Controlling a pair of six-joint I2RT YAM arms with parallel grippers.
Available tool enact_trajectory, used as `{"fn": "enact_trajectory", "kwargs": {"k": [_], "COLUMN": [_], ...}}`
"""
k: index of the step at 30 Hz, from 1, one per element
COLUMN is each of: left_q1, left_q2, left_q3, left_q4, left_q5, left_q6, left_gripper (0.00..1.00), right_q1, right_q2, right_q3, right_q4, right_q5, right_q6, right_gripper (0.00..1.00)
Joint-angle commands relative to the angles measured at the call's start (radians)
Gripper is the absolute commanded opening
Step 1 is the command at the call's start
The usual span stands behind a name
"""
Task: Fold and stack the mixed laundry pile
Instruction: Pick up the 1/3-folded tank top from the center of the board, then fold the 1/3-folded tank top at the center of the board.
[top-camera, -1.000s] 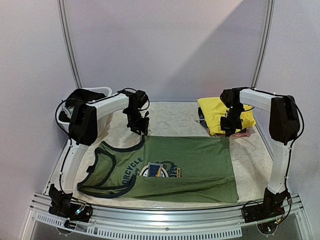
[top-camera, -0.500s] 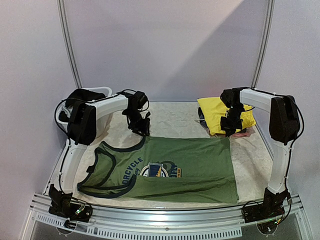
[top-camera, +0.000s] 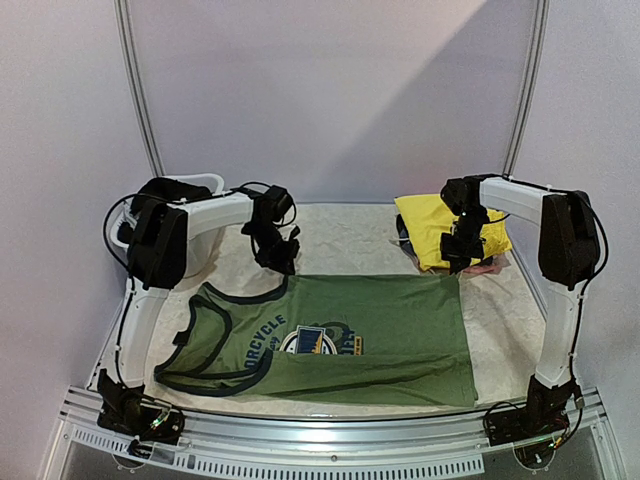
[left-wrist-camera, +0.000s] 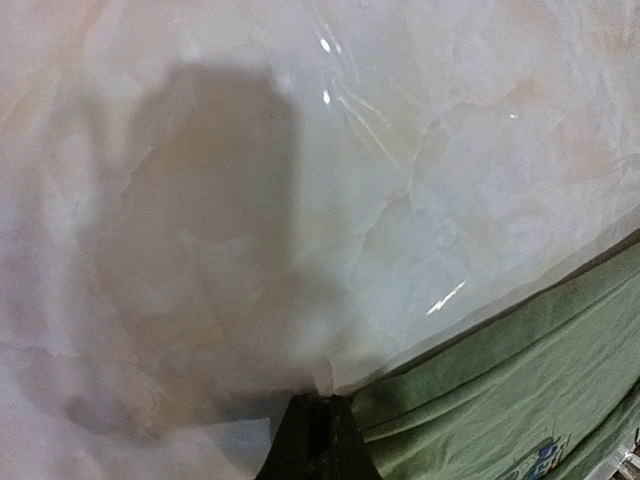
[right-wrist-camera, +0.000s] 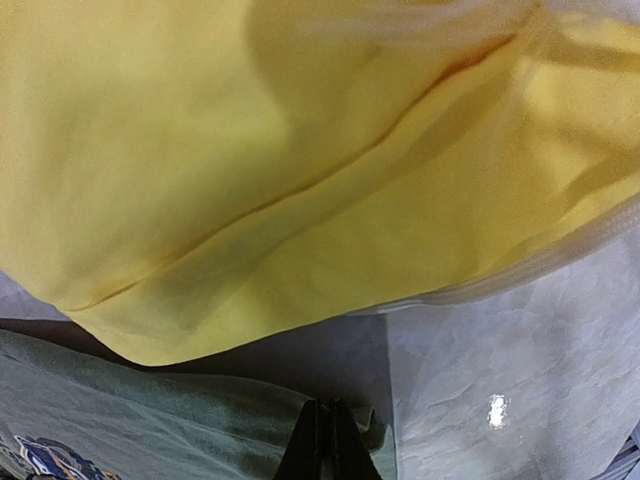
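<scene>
The olive-green T-shirt (top-camera: 340, 335) with navy trim and a chest graphic lies flat across the table, its lower edge folded up. My left gripper (top-camera: 281, 262) is shut, with its tips (left-wrist-camera: 316, 402) at the shirt's top left edge (left-wrist-camera: 480, 370). A small peak of the table cover rises at the tips, and no fabric shows between them. My right gripper (top-camera: 453, 264) is shut on the shirt's top right corner, where green cloth (right-wrist-camera: 150, 410) bunches around the tips (right-wrist-camera: 327, 408). The folded yellow garment (top-camera: 436, 222) lies just behind it and fills the right wrist view (right-wrist-camera: 300, 150), on top of darker pieces.
A white plastic tub (top-camera: 196, 184) stands at the back left behind the left arm. A glossy marbled cover (left-wrist-camera: 400, 150) is spread over the table. Metal frame posts (top-camera: 138, 90) rise at the back corners.
The left arm's elbow has swung a little to the left and its wrist has turned slightly. The shirt and the right gripper have stayed put.
</scene>
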Motion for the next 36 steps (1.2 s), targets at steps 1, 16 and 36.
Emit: {"fn": "enact_trajectory", "kwargs": {"k": [1, 16, 36], "left_q1": [-0.011, -0.051, -0.177], "left_q2": [-0.089, -0.226, -0.412], "left_q3": [-0.024, -0.169, -0.492], "left_q4": [0.002, 0.028, 0.167], "left_q5": [-0.013, -0.071, -0.198], "left_q6": [0.008, 0.030, -0.010], "left_gripper": [0.00, 0.00, 0.01], "right_q1": [-0.009, -0.003, 0.037], "right_q2": [-0.058, -0.194, -0.345], "right_q3": [-0.005, -0.160, -0.459], "right_q4": [0.006, 0.051, 0.155], "right_q5": [-0.047, -0.102, -0.131], "right_q6": [-0.020, -0.030, 0.010], "right_gripper": [0.00, 0.00, 0.00]}}
